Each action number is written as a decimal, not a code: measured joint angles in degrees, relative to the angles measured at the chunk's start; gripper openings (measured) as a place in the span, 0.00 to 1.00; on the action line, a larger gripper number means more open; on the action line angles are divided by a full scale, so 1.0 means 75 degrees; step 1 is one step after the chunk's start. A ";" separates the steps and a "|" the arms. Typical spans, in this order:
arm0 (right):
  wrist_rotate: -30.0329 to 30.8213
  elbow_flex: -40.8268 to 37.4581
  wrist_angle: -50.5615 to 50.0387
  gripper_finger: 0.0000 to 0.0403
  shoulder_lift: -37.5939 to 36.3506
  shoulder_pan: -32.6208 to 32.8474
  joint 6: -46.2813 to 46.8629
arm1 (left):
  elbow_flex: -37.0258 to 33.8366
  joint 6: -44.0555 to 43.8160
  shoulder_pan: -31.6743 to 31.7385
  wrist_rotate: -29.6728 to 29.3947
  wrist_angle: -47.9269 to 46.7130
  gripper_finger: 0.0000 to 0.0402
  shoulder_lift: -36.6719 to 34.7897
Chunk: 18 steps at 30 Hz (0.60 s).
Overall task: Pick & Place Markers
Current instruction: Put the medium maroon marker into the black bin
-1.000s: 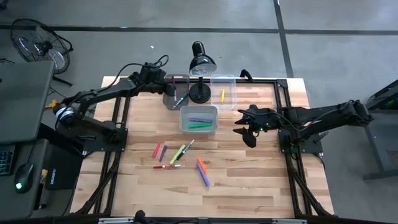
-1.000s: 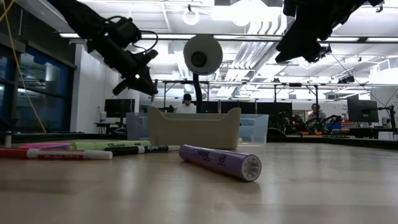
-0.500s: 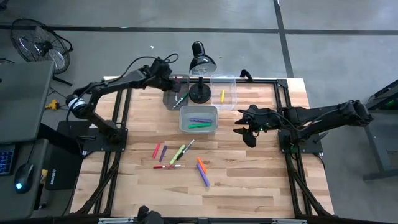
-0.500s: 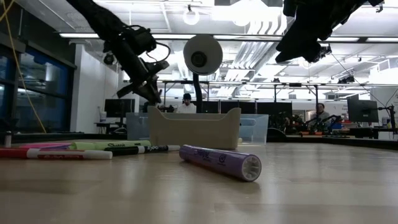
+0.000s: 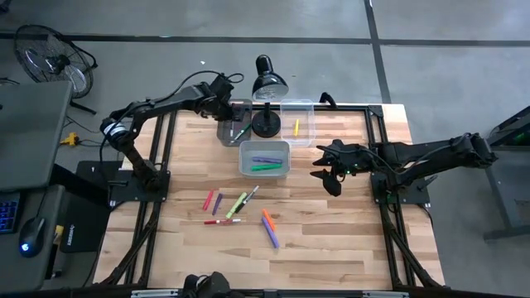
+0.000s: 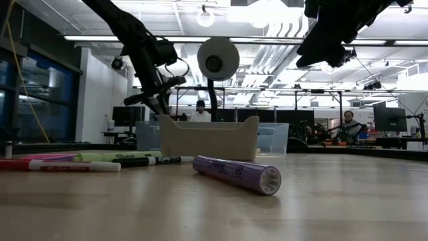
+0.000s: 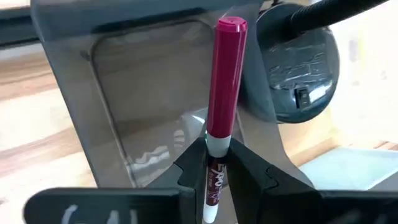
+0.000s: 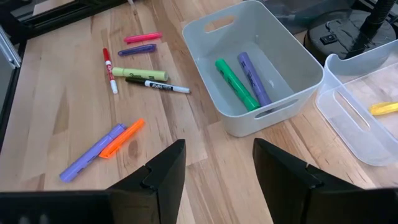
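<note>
Far left: left gripper (image 7: pixel 214 163) pinching a dark red marker (image 7: pixel 221 93) upright above the grey bin (image 5: pixel 234 124). Middle: loose markers (image 5: pixel 240 211) scattered on the near table (image 5: pixel 331 240). Right: right gripper (image 8: pixel 214 163) hovering, fingers wide, empty.

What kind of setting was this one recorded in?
Likely a robotics lab in an open-plan workspace: rows of monitors and seated people behind the wooden table, ceiling strip lights, concrete floor, a floor fan.
</note>
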 joint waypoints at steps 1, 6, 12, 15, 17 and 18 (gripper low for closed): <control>0.0000 0.0000 0.0002 0.44 0.0000 0.0000 -0.0002 | 0.0001 -0.0082 0.0000 0.0002 0.0018 0.13 0.0041; -0.0001 0.0000 0.0000 0.44 0.0000 0.0000 -0.0105 | 0.0001 -0.0181 0.0000 -0.0022 0.0010 0.13 0.0220; 0.0000 0.0000 0.0002 0.44 0.0000 0.0000 -0.0122 | 0.0001 -0.0561 0.0000 -0.0064 -0.0049 0.13 0.0330; -0.0001 0.0000 0.0003 0.44 0.0000 0.0000 -0.0122 | 0.0001 -0.0564 0.0000 -0.0266 -0.0128 0.13 0.0330; -0.0001 0.0000 0.0000 0.44 0.0000 0.0000 -0.0125 | 0.0001 -0.0565 0.0000 -0.0286 -0.0157 0.13 0.0330; -0.0001 0.0000 0.0000 0.44 0.0000 0.0000 -0.0122 | 0.0001 -0.0566 0.0000 -0.0287 -0.0164 0.13 0.0330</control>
